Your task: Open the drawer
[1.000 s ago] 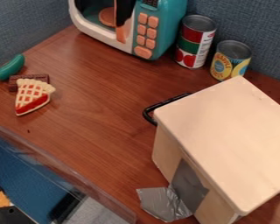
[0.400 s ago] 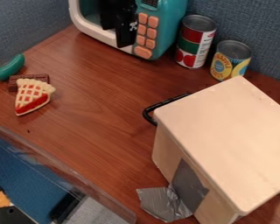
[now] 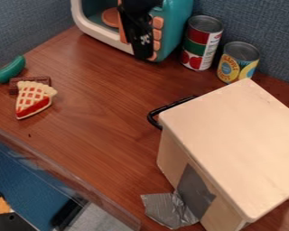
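A pale wooden cabinet point(image 3: 231, 140) stands on a brown table point(image 3: 104, 140). The task's drawer appears to be closed, its front mostly hidden under the cabinet's top; its black handle point(image 3: 169, 106) juts from the cabinet's upper-left side.

The likeliest trouble is a missed hold. The handle is thin and sits close under the cabinet's overhanging top, so a slightly wrong approach could knock that edge or slip past the bar. A pull at an angle could jam the drawer or twist the whole cabinet. Silver tape point(image 3: 168, 210) runs from the cabinet's near side onto the table; if it is what anchors the cabinet and it gives, the cabinet may slide instead of opening. A wide sideways swing could also topple the two cans point(image 3: 201, 45) just behind the cabinet.

The black gripper point(image 3: 144, 48) hangs down well behind and to the left of the cabinet, in front of a toy microwave point(image 3: 177, 27), apart from the handle. Whether its claw is open or closed, or has hold of anything, cannot be told.
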{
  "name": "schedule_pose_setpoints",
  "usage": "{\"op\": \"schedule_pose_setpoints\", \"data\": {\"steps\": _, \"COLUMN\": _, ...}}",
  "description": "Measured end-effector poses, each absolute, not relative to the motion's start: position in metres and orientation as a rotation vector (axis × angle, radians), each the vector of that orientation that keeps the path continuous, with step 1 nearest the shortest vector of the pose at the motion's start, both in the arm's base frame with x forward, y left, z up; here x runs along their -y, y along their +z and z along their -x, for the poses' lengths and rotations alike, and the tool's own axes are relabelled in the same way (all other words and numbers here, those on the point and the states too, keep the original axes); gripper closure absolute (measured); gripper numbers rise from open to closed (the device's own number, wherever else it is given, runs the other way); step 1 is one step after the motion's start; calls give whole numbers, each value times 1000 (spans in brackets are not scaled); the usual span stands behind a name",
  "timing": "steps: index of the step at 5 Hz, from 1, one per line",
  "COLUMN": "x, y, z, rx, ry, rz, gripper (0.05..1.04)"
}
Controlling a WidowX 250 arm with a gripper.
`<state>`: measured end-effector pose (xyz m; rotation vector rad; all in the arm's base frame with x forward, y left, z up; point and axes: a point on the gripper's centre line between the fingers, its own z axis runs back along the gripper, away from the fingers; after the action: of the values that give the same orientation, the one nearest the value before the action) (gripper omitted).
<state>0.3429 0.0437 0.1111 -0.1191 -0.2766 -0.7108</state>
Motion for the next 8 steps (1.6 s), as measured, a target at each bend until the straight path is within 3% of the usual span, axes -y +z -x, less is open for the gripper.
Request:
{"op": "schedule_pose_setpoints", "data": {"steps": 2, "x": 3, "y": 97, "z": -342, "rx": 237, "ry": -710, "rz": 156, "gripper": 85}}
{"op": "schedule_pose_setpoints", "data": {"steps": 3, "x": 21, "y": 76, "z": -344, "rx": 198, "ry": -718, "rz": 163, "gripper": 85}}
{"op": "schedule_pose_setpoints", "data": {"steps": 7, "x": 22, "y": 38, "z": -343, "rx": 130, "ry": -680, "rz": 145, "gripper": 85}}
{"op": "schedule_pose_setpoints", "data": {"steps": 8, "x": 21, "y": 33, "z": -338, "rx": 119, "ry": -651, "rz": 141, "gripper": 135}}
